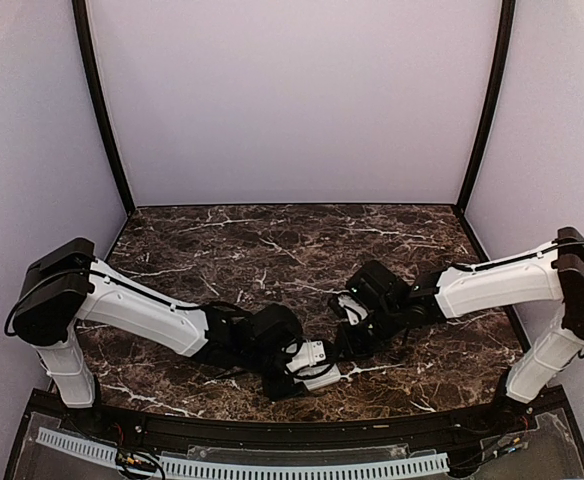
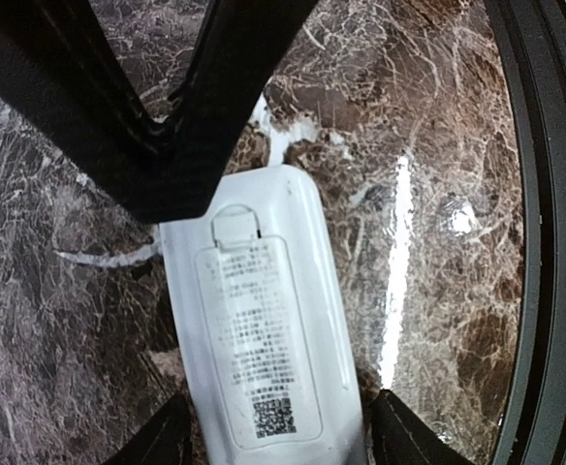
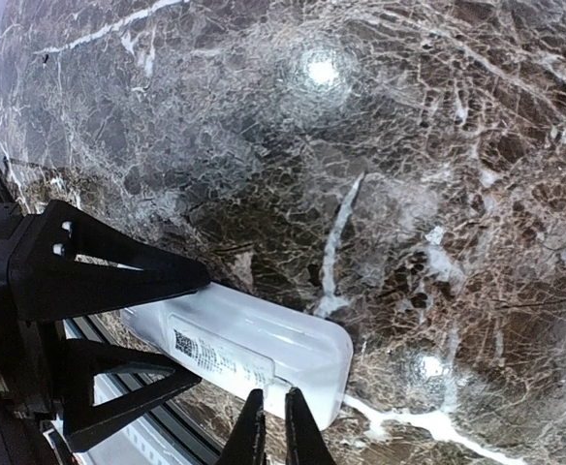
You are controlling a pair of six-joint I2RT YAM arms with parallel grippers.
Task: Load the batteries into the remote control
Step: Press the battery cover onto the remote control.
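The left gripper [image 2: 275, 441] clamped the remote control [image 3: 264, 339] by its long sides near the table's front edge. The remote was back side up, with its printed label [image 2: 252, 334] showing. It was unclear whether it rested on the marble table [image 3: 409, 145]. The right gripper [image 3: 273, 426] had its fingers almost together, with the tips against the remote's end by the cover tab [image 2: 236, 228].
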